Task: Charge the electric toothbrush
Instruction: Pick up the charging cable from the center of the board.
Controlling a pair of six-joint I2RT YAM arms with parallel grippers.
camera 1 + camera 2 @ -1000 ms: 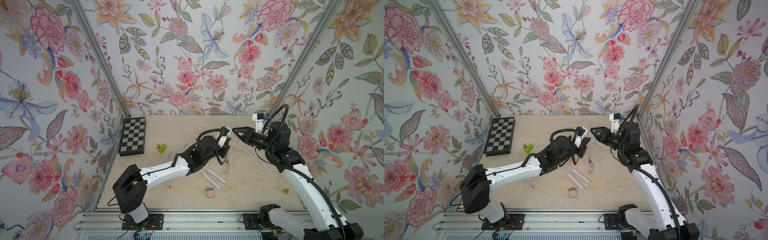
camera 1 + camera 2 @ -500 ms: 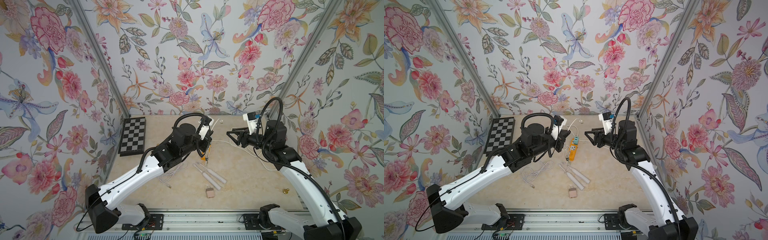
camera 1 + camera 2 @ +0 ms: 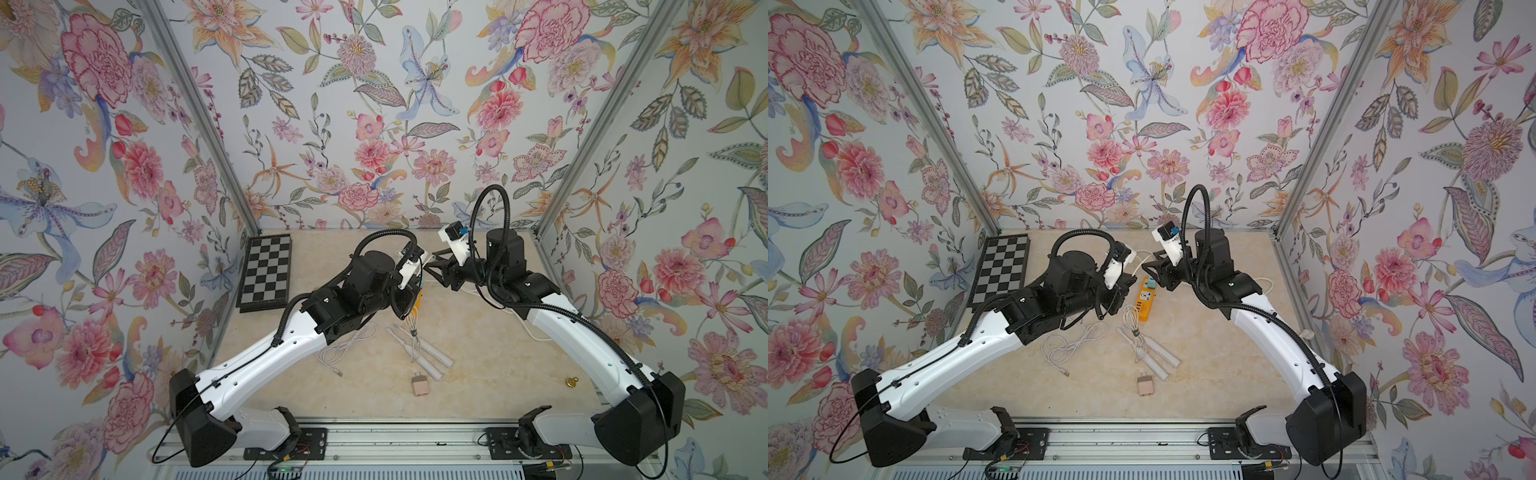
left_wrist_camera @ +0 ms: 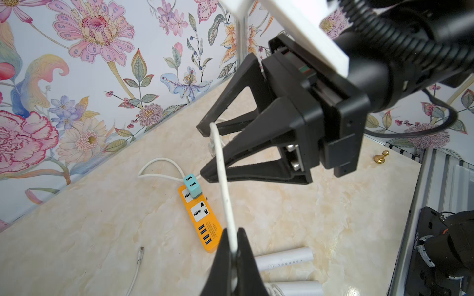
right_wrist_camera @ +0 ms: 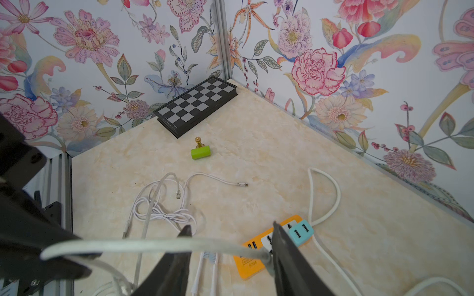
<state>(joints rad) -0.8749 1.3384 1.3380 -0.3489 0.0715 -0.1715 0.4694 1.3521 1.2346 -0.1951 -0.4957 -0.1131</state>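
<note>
**Left claw clamps the white cable; right claw waits spread at its tip**

Over the last second I have raised my left arm a little higher above the table. It now carries the cable's free end up to the right claw, which has swung in to meet it. My left fingers are pressed flat together on the cable. The right jaws stand apart, and the plug end lies against one finger without being pinched. I judge this a handover, so the plug can be re-gripped squarely and pushed home. Nothing is connected yet.

Two electric toothbrushes lie side by side on the table, below the claws and untouched. Their handles are smooth white cylinders and will likely roll if nudged. The cable is thin, limp and rubbery. The orange power strip is a flat bar of hard plastic with a teal USB adapter plugged in at one end. A small pink adapter lies apart near the front edge. The tabletop looks like glossy cream marble.
</note>
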